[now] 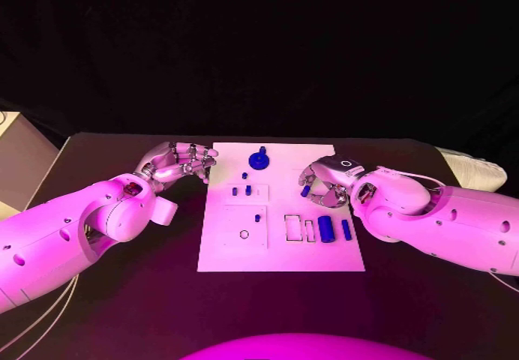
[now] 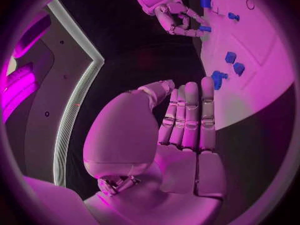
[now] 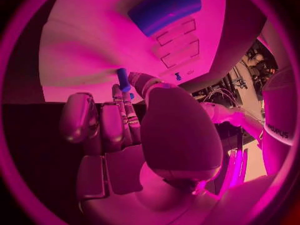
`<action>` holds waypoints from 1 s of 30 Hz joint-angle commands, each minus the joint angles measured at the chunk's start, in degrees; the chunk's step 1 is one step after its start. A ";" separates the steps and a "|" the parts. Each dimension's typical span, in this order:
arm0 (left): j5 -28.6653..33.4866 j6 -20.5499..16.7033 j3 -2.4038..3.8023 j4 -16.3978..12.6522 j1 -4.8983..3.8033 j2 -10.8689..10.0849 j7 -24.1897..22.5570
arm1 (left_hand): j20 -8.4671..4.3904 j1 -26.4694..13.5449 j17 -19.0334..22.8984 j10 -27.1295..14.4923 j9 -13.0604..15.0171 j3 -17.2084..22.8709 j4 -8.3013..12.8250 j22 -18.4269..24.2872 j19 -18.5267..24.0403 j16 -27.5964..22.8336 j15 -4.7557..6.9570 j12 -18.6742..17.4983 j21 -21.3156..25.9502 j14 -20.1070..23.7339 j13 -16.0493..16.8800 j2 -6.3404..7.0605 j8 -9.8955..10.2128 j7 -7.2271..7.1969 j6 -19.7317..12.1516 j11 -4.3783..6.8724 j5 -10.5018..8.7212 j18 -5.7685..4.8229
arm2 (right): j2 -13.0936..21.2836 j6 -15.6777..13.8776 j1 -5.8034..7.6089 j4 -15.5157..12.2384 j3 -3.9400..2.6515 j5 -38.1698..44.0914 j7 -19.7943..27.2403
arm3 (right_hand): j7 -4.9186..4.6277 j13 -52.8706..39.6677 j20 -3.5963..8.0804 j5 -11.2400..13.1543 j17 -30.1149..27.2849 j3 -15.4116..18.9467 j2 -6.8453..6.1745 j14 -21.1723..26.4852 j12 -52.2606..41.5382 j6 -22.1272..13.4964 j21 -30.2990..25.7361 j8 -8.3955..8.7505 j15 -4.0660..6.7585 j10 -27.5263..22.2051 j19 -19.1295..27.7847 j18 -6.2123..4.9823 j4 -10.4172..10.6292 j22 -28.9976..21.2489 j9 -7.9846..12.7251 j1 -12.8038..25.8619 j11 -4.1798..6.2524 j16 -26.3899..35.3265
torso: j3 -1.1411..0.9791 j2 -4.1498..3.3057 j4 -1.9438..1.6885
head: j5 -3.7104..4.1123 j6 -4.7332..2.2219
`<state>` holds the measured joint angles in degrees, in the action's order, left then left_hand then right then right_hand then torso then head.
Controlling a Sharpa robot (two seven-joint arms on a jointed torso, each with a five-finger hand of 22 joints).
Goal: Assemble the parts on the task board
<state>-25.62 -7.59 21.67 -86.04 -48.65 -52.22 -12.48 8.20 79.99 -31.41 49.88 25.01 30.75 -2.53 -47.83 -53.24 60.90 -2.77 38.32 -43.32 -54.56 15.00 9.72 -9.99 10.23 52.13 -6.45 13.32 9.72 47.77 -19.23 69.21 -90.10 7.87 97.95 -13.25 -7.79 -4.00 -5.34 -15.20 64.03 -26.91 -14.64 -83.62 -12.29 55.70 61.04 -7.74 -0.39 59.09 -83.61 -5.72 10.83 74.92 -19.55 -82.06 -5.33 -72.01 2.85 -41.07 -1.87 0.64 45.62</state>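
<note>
The white task board [image 1: 281, 251] lies mid-table. My right hand [image 1: 328, 180] hovers over its right side and pinches a small blue peg [image 1: 306, 190] between thumb and a fingertip; the right wrist view shows this peg [image 3: 123, 79] just above the board. My left hand [image 1: 178, 161] is at the board's upper left edge, fingers straight, holding nothing [image 2: 187, 130]. A round blue part [image 1: 259, 159] stands at the board's far end. Two small blue pieces [image 1: 235, 191] sit left of centre, and two blue cylinders [image 1: 325, 229] lie near the right edge.
Rectangular slots [image 1: 293, 227] are outlined beside the cylinders, and a small ring outline [image 1: 244, 234] is at the board's near left. Another tiny blue piece [image 1: 257, 217] stands mid-board. A pale box [image 1: 22, 161] sits past the table's left edge.
</note>
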 commanded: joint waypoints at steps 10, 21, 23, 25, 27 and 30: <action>0.39 0.95 0.03 -0.03 0.02 0.08 -0.04 | -0.03 -0.12 0.07 -0.11 -0.07 -0.28 -0.10 0.11 -0.42 -0.26 -0.11 -0.26 0.38 -0.12 -0.12 -0.37 0.27 0.32 -0.33 -0.28 0.28 0.80 | -0.47 0.30 -0.33 0.15 0.08 2.90 -1.95 | -0.09 -0.20 0.09 0.28 0.01 -1.57 0.54 -0.99 -0.92 1.89 1.44 -1.08 0.45 1.76 -0.73 1.01 0.08 2.25 -0.41 -0.56 0.43 -0.32 | -0.07 -0.03 0.03 | 0.06 0.14; 0.39 1.06 0.03 -0.03 0.02 0.10 0.05 | -0.02 -0.16 0.07 -0.11 -0.08 -0.29 -0.18 0.15 -0.44 -0.28 -0.13 -0.27 0.43 -0.13 -0.13 -0.42 0.28 0.33 -0.33 -0.29 0.28 0.79 | -0.86 -0.07 -0.64 0.18 0.08 2.82 -2.08 | 0.63 -0.79 0.73 0.49 1.21 -2.92 1.26 -1.41 -2.02 4.70 5.36 -2.78 1.21 5.66 -1.65 1.64 0.40 4.31 -1.39 0.02 1.45 -1.34 | -0.01 0.01 -0.01 | 0.20 0.27; 0.39 1.07 0.03 -0.04 0.02 0.08 0.06 | 0.00 -0.18 0.08 -0.10 -0.10 -0.28 -0.27 0.20 -0.47 -0.29 -0.14 -0.26 0.51 -0.14 -0.16 -0.53 0.29 0.33 -0.33 -0.30 0.29 0.79 | -0.95 -0.07 -0.69 0.25 0.08 2.80 -2.24 | 0.62 -0.79 0.75 0.55 1.33 -2.89 1.21 -1.44 -1.98 4.73 5.42 -2.81 1.24 5.74 -1.66 1.65 0.48 4.35 -1.43 0.17 1.45 -1.43 | 0.00 0.01 0.00 | 0.20 0.30; 0.38 1.09 0.03 -0.06 0.02 0.06 0.09 | 0.00 -0.18 0.08 -0.10 -0.10 -0.28 -0.27 0.20 -0.47 -0.29 -0.14 -0.26 0.51 -0.14 -0.16 -0.53 0.29 0.33 -0.33 -0.30 0.29 0.79 | -1.07 -0.13 -0.77 0.35 0.08 2.79 -2.52 | 0.60 -0.79 0.76 0.62 1.30 -2.87 1.18 -1.44 -1.93 4.76 5.46 -2.83 1.25 5.79 -1.67 1.66 0.57 4.37 -1.46 0.33 1.45 -1.42 | 0.02 -0.01 0.01 | 0.24 0.35; 0.38 1.11 0.03 -0.07 0.02 0.05 0.12 | 0.00 -0.18 0.08 -0.10 -0.10 -0.28 -0.27 0.20 -0.47 -0.29 -0.14 -0.26 0.51 -0.14 -0.16 -0.53 0.29 0.33 -0.33 -0.30 0.29 0.79 | -1.20 -0.30 -0.86 0.43 0.08 2.79 -2.82 | 0.53 -0.78 0.74 0.82 1.28 -2.85 1.18 -1.43 -1.79 4.82 5.61 -2.89 1.28 5.85 -1.71 1.70 0.82 4.47 -1.53 0.69 1.41 -1.42 | 0.03 -0.02 -0.01 | 0.50 0.50; 0.36 1.13 0.03 -0.07 0.02 0.01 0.20 | 0.00 -0.15 0.08 -0.10 -0.10 -0.27 -0.28 0.23 -0.49 -0.30 -0.14 -0.26 0.55 -0.15 -0.17 -0.56 0.29 0.32 -0.32 -0.29 0.30 0.80 | -1.39 -0.75 -1.00 0.43 0.08 2.79 -3.40 | 0.52 -0.79 0.74 1.01 1.31 -2.87 1.23 -1.44 -1.72 4.86 5.65 -2.93 1.29 5.90 -1.72 1.71 0.96 4.50 -1.58 0.86 1.41 -1.45 | 0.04 0.01 -0.01 | 0.59 0.52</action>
<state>-25.62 -7.42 21.67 -85.99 -48.65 -52.26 -12.14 8.20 79.99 -31.42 49.88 24.97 30.59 -2.69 -47.68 -53.23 60.90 -2.77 38.32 -43.09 -54.56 14.88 9.72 -9.99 10.44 51.92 -6.45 13.32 9.72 46.55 -19.92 68.47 -89.55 7.83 100.11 -15.95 -7.34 -4.86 -4.93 -14.39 65.31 -29.75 -13.26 -84.02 -14.23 60.21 66.48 -10.55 0.45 64.51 -84.01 -4.83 11.47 74.95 -21.02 -81.73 -3.95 -73.12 2.87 -41.07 -1.87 1.13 46.08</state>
